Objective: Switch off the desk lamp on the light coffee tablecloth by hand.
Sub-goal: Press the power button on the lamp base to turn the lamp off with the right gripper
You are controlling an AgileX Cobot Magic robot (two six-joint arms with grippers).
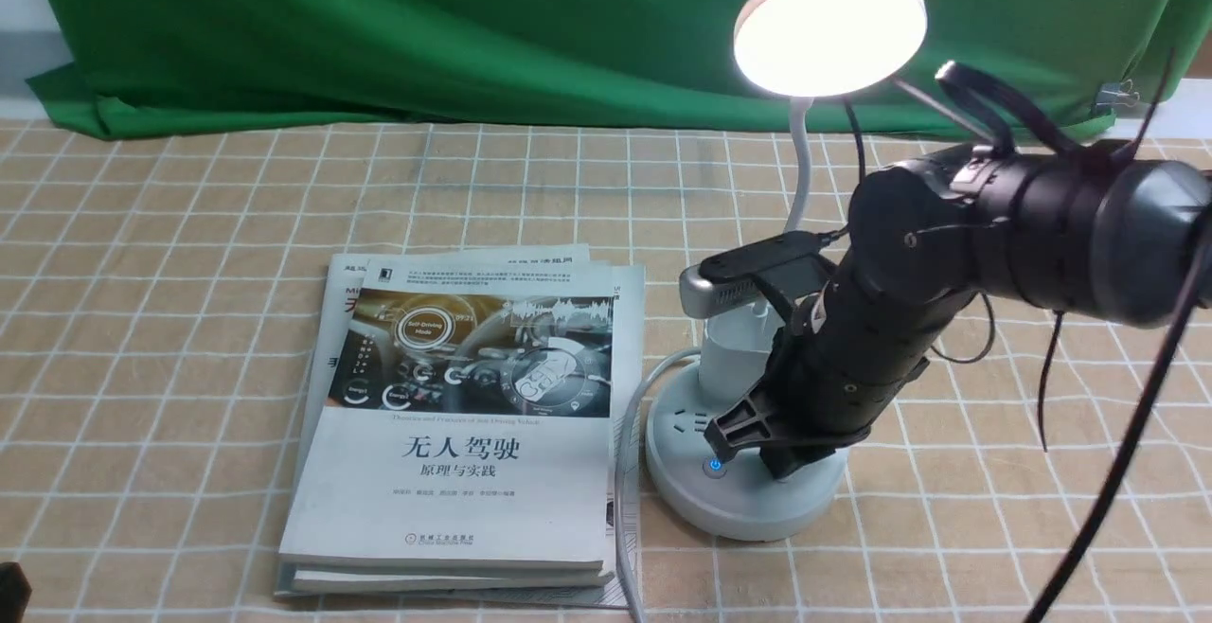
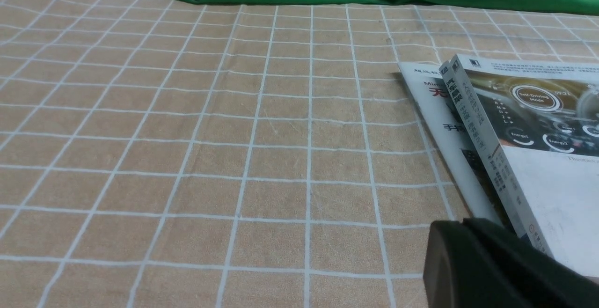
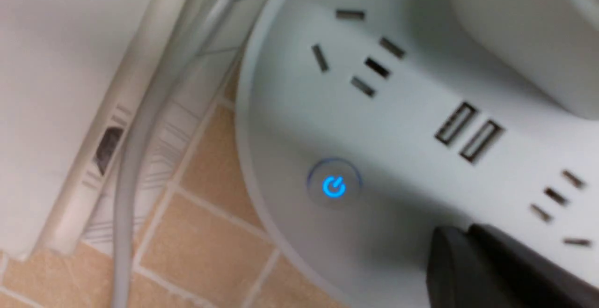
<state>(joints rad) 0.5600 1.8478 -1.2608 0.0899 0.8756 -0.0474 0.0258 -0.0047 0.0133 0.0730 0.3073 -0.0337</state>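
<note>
The desk lamp stands on the light coffee tablecloth (image 1: 189,320) with its round disc head (image 1: 829,25) glowing. Its round base (image 1: 748,509) carries sockets and a blue-lit power button (image 1: 714,465), which also shows in the right wrist view (image 3: 333,186). My right gripper (image 1: 786,462) is shut and empty, angled down onto the base just right of that button. In the right wrist view (image 3: 461,235) its closed tips sit beside the button, not on it; contact with the base is unclear. My left gripper (image 2: 461,226) is shut and empty, well above the cloth near the books.
A stack of books (image 1: 464,415) lies left of the lamp base, also seen in the left wrist view (image 2: 538,158). The lamp's grey cable (image 1: 625,471) runs between books and base. A green backdrop cloth (image 1: 473,26) hangs behind.
</note>
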